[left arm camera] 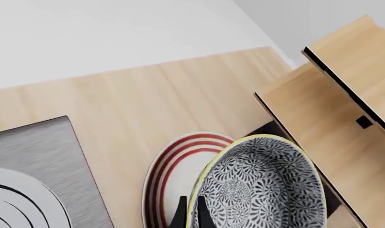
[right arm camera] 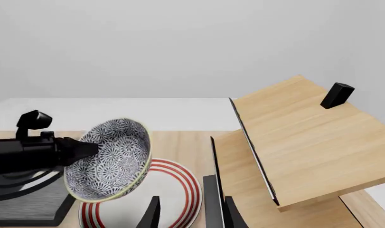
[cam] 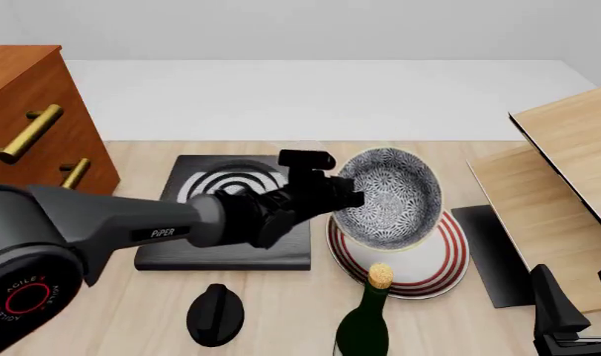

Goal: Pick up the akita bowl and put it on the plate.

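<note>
Here, tilted black-white floral akita bowl (cam: 387, 194), cream-rimmed

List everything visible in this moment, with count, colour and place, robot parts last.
akita bowl: 1, black-and-white floral, cream rim; tilted, held above the plate.
plate: 1, white with red rings; on the table, right of centre.
black slab: 1, grey-white rings; left of the plate.
knob: 1, black; front of the slab.
bottle: 1, dark green, gold top; front centre.
wooden cabinet: 1, reddish brown, brass handles; far left.
light wood shelf: 1; right side.
left hand: shut on the bowl's rim.
right hand: open, low right, idle.
</note>
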